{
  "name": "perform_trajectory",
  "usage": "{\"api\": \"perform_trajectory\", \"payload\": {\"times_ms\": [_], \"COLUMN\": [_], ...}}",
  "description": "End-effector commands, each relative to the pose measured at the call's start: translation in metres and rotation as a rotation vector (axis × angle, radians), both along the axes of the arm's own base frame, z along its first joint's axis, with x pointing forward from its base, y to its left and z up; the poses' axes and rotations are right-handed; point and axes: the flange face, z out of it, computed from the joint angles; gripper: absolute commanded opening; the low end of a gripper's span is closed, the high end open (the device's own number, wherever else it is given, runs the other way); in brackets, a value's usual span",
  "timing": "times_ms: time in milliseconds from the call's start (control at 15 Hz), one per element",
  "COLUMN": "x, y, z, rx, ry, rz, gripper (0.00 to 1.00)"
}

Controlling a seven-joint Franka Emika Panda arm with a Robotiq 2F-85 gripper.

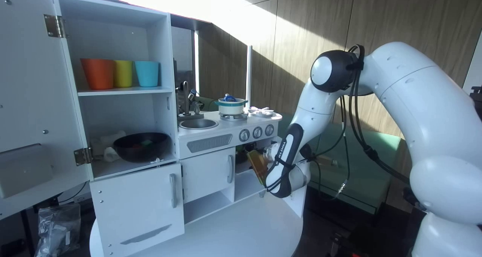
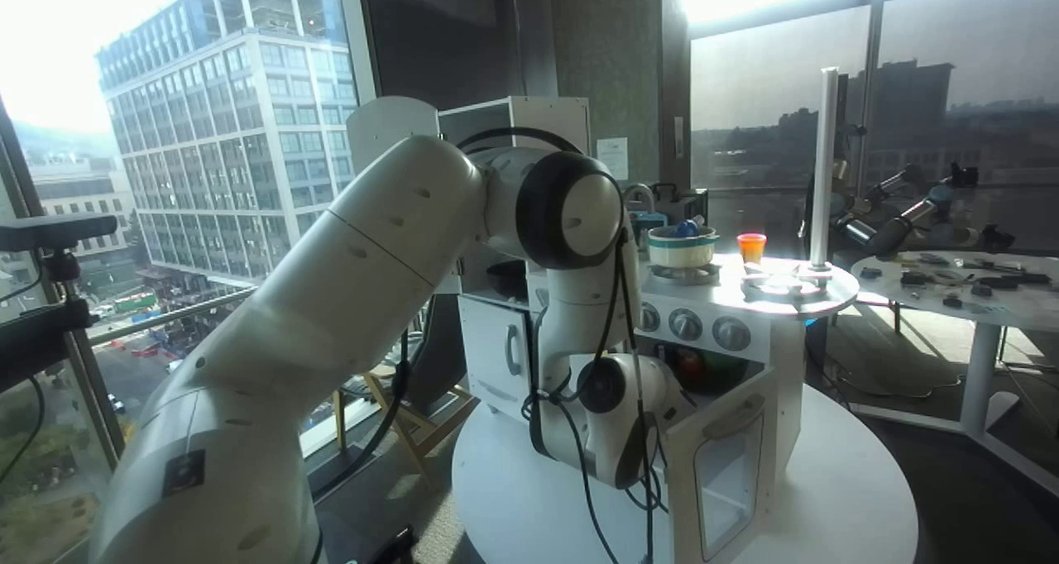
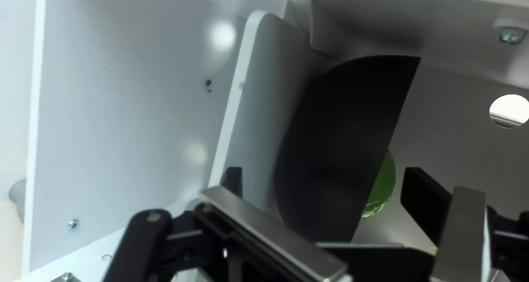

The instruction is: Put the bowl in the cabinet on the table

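The dark bowl (image 3: 339,149) is inside the white cabinet (image 1: 207,166), which stands on the round white table (image 1: 229,234). Rotated in the wrist view, its curved side faces a white inner shelf (image 3: 264,108), though contact with it is hard to make out. My gripper (image 3: 326,191) is open, one finger to each side of the bowl, and a gap shows between bowl and fingers. Part of a green ball-like thing (image 3: 381,187) peeks out past the bowl's rim. In both exterior views the arm and the cabinet hide most of the gripper and bowl.
A small cabinet door (image 2: 732,465) stands open beside my wrist. The stove top carries a pot (image 1: 231,109); an orange cup (image 2: 751,247) is near it. The taller shelf unit holds a wider black bowl (image 1: 141,147) and coloured cups (image 1: 147,74). Cables (image 2: 616,432) hang along the arm.
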Motion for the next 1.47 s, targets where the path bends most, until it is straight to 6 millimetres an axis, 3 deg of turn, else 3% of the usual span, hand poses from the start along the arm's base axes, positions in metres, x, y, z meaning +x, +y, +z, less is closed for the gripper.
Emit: {"api": "perform_trajectory", "payload": {"times_ms": [0, 667, 733, 867, 1267, 1400], "x": [0.011, 0.017, 0.017, 0.017, 0.017, 0.016], "y": [0.006, 0.014, 0.015, 0.016, 0.015, 0.013], "z": [0.015, 0.017, 0.018, 0.018, 0.023, 0.024], "rx": [-0.037, -0.084, -0.089, -0.1, -0.114, -0.114], "ry": [-0.006, 0.02, 0.022, 0.022, 0.011, 0.009], "rz": [-0.017, -0.096, -0.101, -0.106, -0.113, -0.119], "gripper": [1.0, 0.98, 0.74, 0.68, 0.2, 0.13]}}
